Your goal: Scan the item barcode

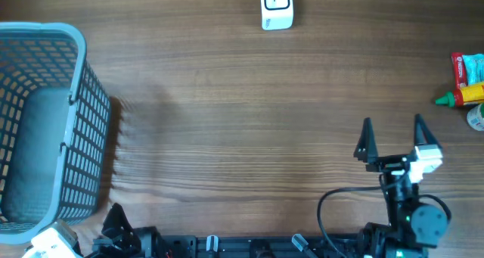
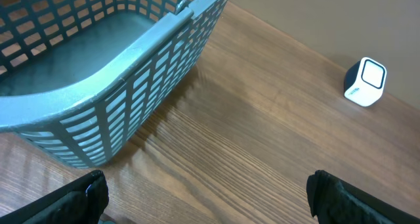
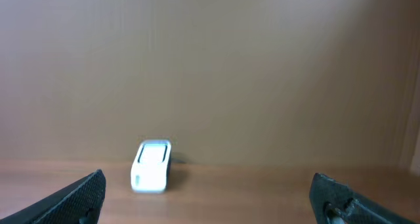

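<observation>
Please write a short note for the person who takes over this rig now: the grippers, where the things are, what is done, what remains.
Left gripper: open, empty, high beside the blue basket.
Right gripper: open, empty, over bare table, pointing at the far edge.
Scanner: white, at the middle of the far edge.
Items: a red packet and a yellow bottle with a green cap lie at the right edge, untouched; the frame cuts off the rest.
Done: nothing that shows; the basket looks empty.
Left: pick one item, probably with the right gripper, and show its barcode to the scanner.
</observation>
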You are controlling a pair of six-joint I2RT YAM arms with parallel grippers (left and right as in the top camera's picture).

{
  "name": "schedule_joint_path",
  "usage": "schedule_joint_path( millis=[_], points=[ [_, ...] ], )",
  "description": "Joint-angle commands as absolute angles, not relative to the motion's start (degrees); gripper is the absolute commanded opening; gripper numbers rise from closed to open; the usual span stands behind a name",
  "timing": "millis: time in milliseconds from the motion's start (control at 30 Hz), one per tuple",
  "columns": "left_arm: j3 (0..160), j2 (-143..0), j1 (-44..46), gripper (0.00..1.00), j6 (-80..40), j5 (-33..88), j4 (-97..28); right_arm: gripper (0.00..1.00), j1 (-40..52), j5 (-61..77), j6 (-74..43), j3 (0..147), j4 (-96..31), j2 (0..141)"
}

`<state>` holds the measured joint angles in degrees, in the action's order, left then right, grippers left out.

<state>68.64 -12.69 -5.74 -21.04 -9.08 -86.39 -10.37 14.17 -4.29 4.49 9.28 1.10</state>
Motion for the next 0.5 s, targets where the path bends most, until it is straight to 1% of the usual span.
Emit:
schedule_joint_path(
  millis=[0,67,133,200,467],
  points=[
    [68.69,-12.36,-6.13,1.0,-20.1,-9.02,-86.21,1.0,-10.92,13.54,-5.54,0.21,8.88,0.19],
    [68.69,-12.36,-6.13,1.0,-20.12,-9.02,-86.21,1.0,-10.92,11.38,-4.84,0.3,3.16,0.19],
    [68.69,-12.36,-6.13,1.0,-20.12,-9.02,-86.21,1.0,-10.92,9.89,-4.25,0.3,0.6,0.19],
    [68.69,-12.36,-6.13,1.0,-20.12,-9.02,-86.21,1.0,-10.9,9.87,-2.79,0.3,0.56,0.19],
    [68.69,-12.36,-6.13,1.0,-20.12,-9.02,-86.21,1.0,-10.9,9.91,-3.01,0.3,0.69,0.21]
  ],
)
